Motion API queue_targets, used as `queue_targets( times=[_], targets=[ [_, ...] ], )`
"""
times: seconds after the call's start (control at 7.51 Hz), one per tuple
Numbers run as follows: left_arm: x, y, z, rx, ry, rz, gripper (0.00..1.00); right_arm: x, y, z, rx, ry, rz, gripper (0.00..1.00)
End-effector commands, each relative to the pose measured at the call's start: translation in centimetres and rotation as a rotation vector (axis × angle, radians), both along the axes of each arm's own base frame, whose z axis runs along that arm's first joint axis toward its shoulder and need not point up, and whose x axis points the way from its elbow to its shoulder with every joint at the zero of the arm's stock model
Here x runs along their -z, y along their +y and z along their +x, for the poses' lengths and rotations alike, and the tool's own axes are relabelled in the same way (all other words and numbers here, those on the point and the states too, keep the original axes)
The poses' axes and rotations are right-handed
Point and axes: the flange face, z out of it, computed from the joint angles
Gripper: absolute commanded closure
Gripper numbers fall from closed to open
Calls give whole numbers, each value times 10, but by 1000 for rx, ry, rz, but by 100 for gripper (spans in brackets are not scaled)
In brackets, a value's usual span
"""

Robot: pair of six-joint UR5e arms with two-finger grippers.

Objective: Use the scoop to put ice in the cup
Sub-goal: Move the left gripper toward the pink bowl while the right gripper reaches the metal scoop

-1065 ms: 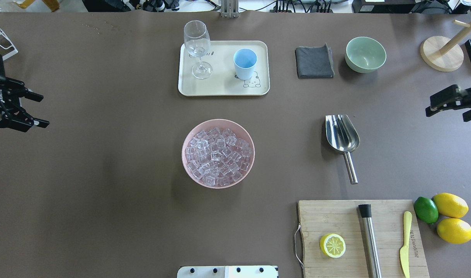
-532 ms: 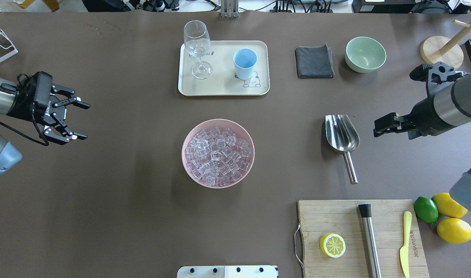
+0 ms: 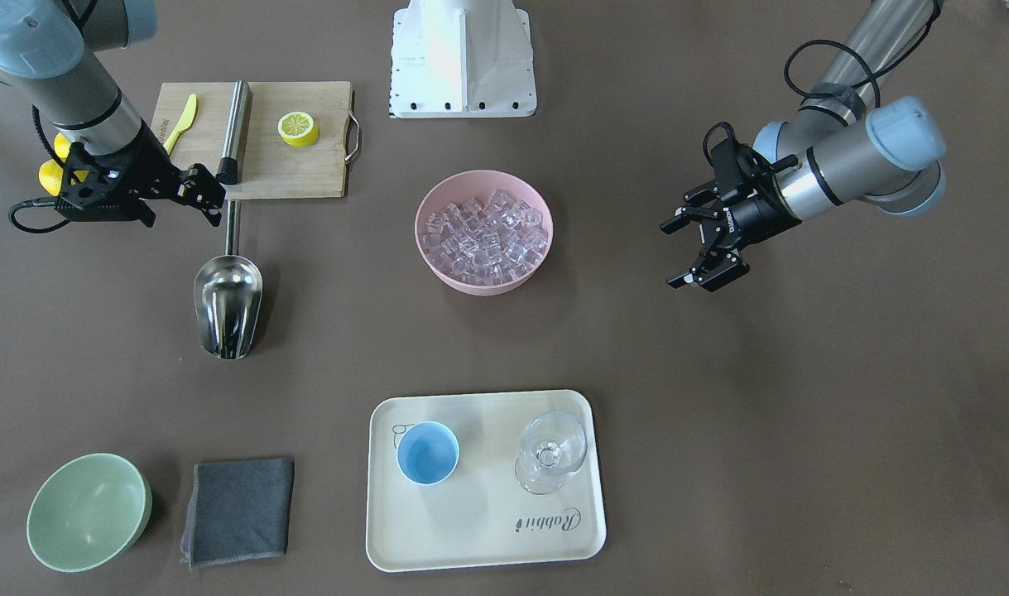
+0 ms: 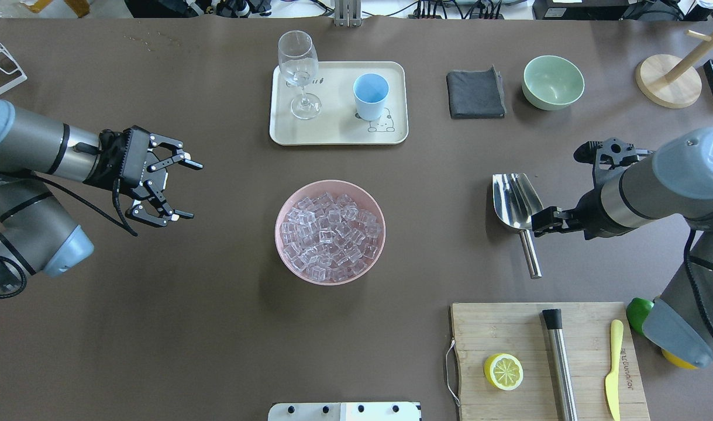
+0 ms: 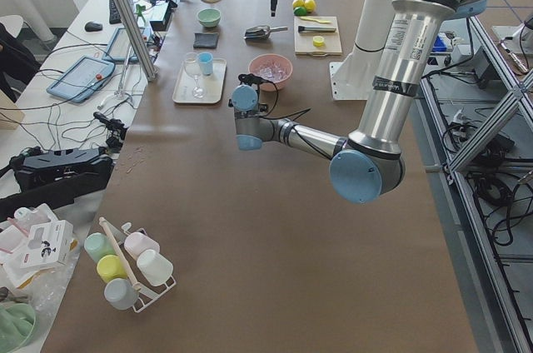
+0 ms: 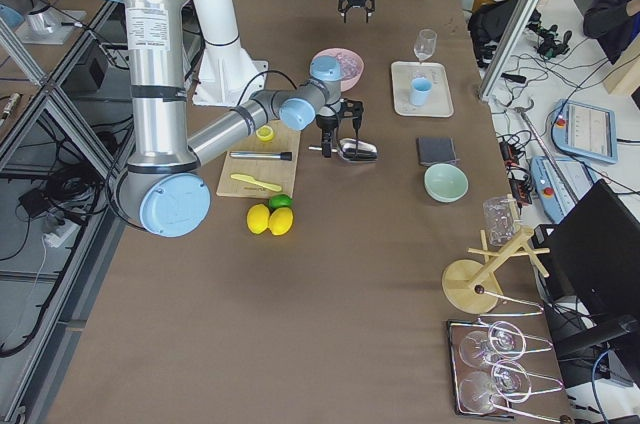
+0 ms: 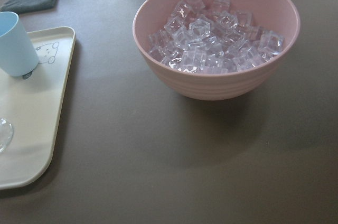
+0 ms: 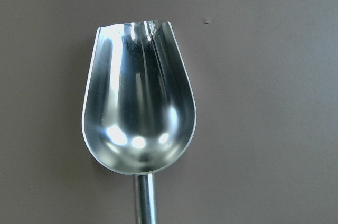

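The ice (image 4: 330, 234) fills a pink bowl (image 4: 286, 202) at the table's middle, which the left wrist view sees close by (image 7: 211, 39). On a cream tray at the far side stands the light-blue cup (image 4: 370, 93), upright and empty. Right of the bowl the steel scoop (image 4: 517, 202) lies flat, its handle toward the robot. My right gripper (image 4: 543, 225) hovers open over the joint of trough and handle, holding nothing. Its wrist view looks straight down into the scoop (image 8: 140, 113). Left of the bowl, my left gripper (image 4: 195, 192) is open and empty.
A stemmed glass (image 4: 298, 70) shares the tray (image 4: 338, 131) with the cup. A grey cloth (image 4: 476, 93) and a green bowl (image 4: 553, 82) sit far right. Nearer the robot lies a cutting board (image 4: 508, 333) with a lemon half, a steel cylinder and a yellow knife.
Both arms have swung in from the table's sides. The left gripper moved toward the pink bowl. The right gripper came in over the scoop's handle end. No object has moved.
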Motion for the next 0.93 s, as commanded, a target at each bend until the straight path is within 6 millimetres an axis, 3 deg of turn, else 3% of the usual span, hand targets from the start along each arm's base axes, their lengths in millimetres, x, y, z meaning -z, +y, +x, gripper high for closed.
queue_targets(
  times=[0.0, 0.27, 0.53, 0.67, 0.8],
  targets=[
    [14, 22, 40, -45, 16, 10, 2, -5, 24, -36, -6, 50, 30, 2],
    [24, 32, 74, -64, 23, -100, 2, -4, 45, -62, -14, 84, 79, 2],
    [28, 60, 111, -58, 62, -63, 2, -2, 52, -65, -12, 47, 130, 2],
    [24, 64, 106, -46, 90, -42, 2, -7, 52, -64, -9, 50, 141, 2],
    [18, 65, 104, -41, 87, -43, 2, -6, 52, -64, -8, 49, 146, 8]
  ],
)
